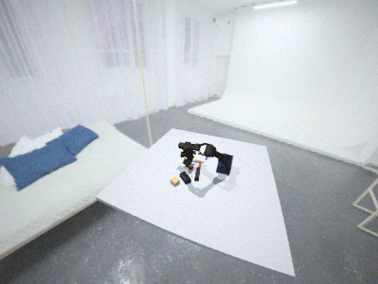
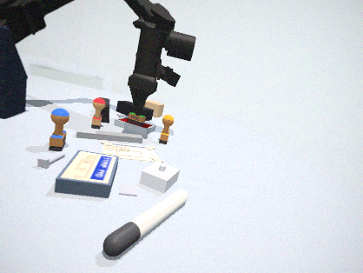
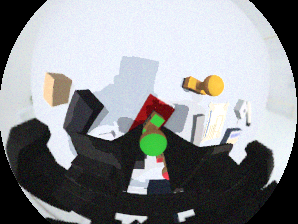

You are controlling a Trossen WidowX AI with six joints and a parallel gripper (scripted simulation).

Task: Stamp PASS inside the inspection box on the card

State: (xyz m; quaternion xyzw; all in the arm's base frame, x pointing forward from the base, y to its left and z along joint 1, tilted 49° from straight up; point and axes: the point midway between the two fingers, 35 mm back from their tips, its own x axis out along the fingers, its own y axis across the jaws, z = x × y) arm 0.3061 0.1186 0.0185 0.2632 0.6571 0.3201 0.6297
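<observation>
My gripper (image 2: 138, 108) (image 3: 152, 128) is shut on the PASS stamp (image 2: 136, 117) (image 3: 153, 145), which has a green knob and a wooden block with green marks. The stamp is upright over the open red ink pad (image 2: 124, 121) (image 3: 147, 108), its dark base at or just above the red surface; whether they touch is hard to tell. The cream inspection card (image 2: 111, 150) (image 3: 215, 121) lies beyond a grey bar (image 2: 108, 137) (image 3: 198, 130), nearer the exterior camera. Its box is a thin outline; fine marks on it are too small to read.
Red-topped (image 2: 98, 112), blue-topped (image 2: 59, 128) and orange-topped (image 2: 167, 128) (image 3: 214, 86) stamps stand around. A dark labelled box (image 2: 82, 187), a white knobbed block (image 2: 159, 177) and a marker (image 2: 161, 213) lie nearer the exterior camera. A tan block (image 1: 174, 181) (image 3: 57, 89) and black block (image 1: 185, 177) (image 3: 82, 111) lie beyond the pad.
</observation>
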